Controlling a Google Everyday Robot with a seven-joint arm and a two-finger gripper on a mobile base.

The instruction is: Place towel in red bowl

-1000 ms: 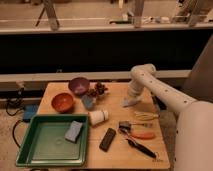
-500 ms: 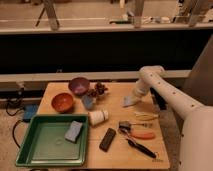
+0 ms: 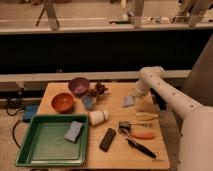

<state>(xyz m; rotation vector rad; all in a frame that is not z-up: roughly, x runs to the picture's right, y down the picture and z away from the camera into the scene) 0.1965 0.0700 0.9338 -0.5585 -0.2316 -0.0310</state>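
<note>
The towel (image 3: 128,101), a small pale blue-grey cloth, lies on the wooden table (image 3: 165,150) right of centre. My gripper (image 3: 135,96) reaches down from the white arm (image 3: 160,87) and sits at the towel's upper right edge, a little above it. The red bowl (image 3: 62,102) is orange-red, stands at the table's left, well apart from the towel, and holds nothing that I can see.
A purple bowl (image 3: 79,85), a dark clump (image 3: 98,90) and a small blue cup (image 3: 88,102) lie between bowl and towel. A white cup (image 3: 98,117), a black device (image 3: 107,139) and hand tools (image 3: 140,135) lie in front. A green tray (image 3: 35,150) holds a blue sponge (image 3: 74,131).
The arm has shifted slightly right, bringing the gripper above the towel's right edge. The towel and the bowls have not moved.
</note>
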